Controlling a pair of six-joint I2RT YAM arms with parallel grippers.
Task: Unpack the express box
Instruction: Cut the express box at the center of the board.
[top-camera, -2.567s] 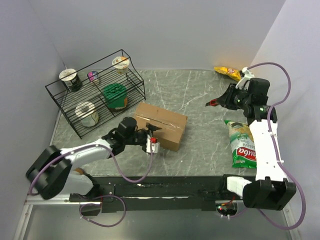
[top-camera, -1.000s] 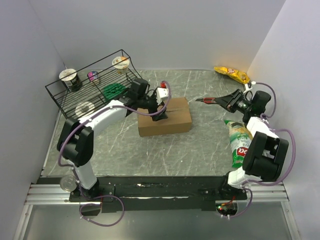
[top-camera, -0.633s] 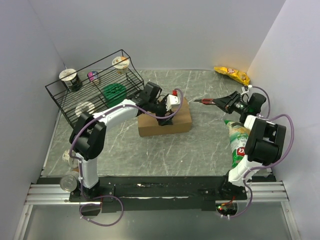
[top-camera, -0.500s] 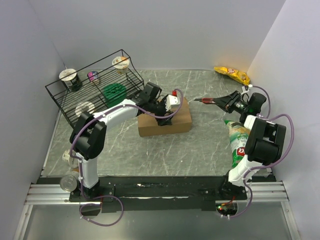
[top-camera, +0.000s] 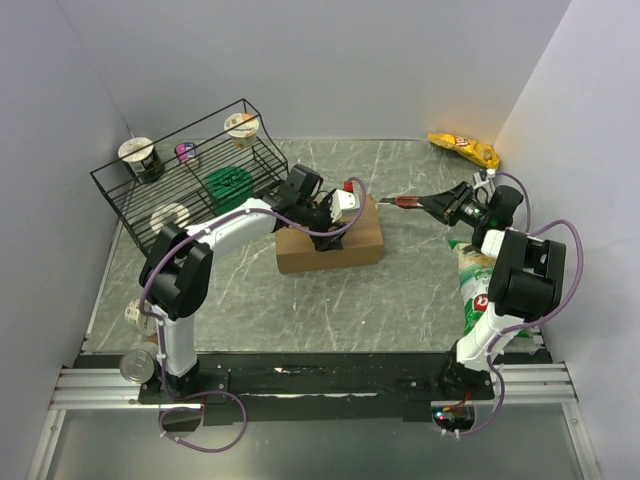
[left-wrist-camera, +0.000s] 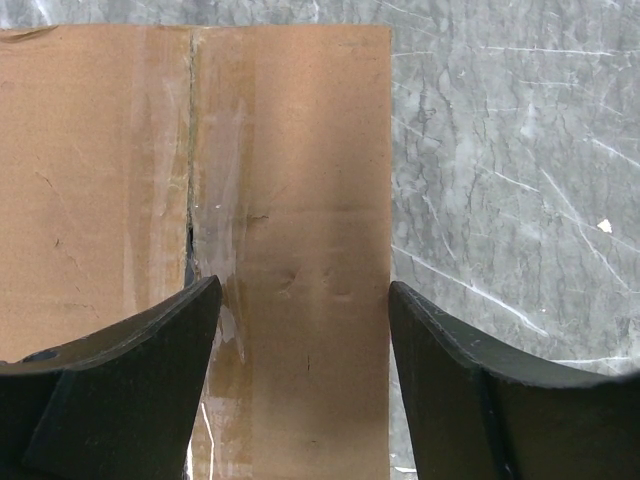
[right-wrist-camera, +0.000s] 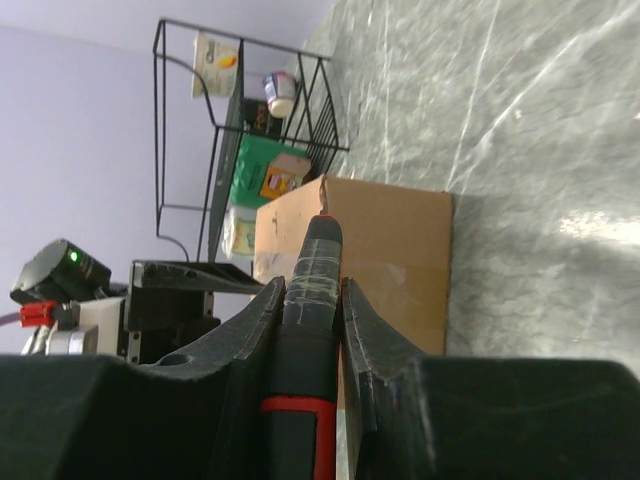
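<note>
Moved over express box (top-camera: 340, 250): left gripper (left-wrist-camera: 305, 290) — jaws wide, empty | right gripper (right-wrist-camera: 310, 285) clamps cutter (right-wrist-camera: 318, 250) | box shut — nothing unpacked

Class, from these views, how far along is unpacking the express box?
Done: nothing opened yet. The express box lies flat, its taped seam closed. In hand: the left end effector is open above its top, and the right end effector grips a slim black tool pointed towards it. Left: part the tape, lift the flaps, empty it.
</note>
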